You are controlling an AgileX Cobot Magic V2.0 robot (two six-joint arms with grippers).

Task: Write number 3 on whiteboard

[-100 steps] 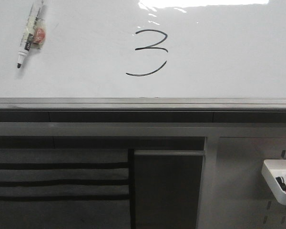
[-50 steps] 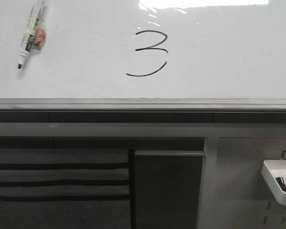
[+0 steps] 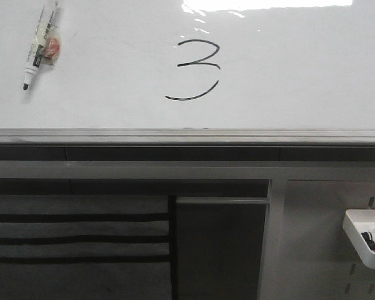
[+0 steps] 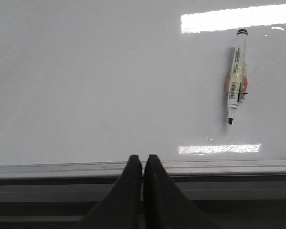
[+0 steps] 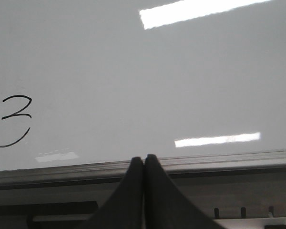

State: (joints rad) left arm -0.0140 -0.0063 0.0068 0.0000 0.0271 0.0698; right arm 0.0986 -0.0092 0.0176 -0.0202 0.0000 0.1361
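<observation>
The whiteboard (image 3: 287,75) fills the upper part of the front view, with a grey edge rail (image 3: 187,135) below it. The number 3 (image 3: 197,67) is drawn on it in thin black strokes, and it also shows in the right wrist view (image 5: 14,121). A black-tipped marker (image 3: 40,44) sticks to the board at the upper left, also in the left wrist view (image 4: 237,76). My left gripper (image 4: 143,160) is shut and empty, in front of the rail. My right gripper (image 5: 144,160) is shut and empty, right of the digit. Neither gripper shows in the front view.
Below the rail is a grey perforated panel (image 3: 319,250) with a small white tray (image 3: 365,237) holding markers at the lower right. A dark slatted section (image 3: 75,237) and a dark panel (image 3: 220,247) sit below the board.
</observation>
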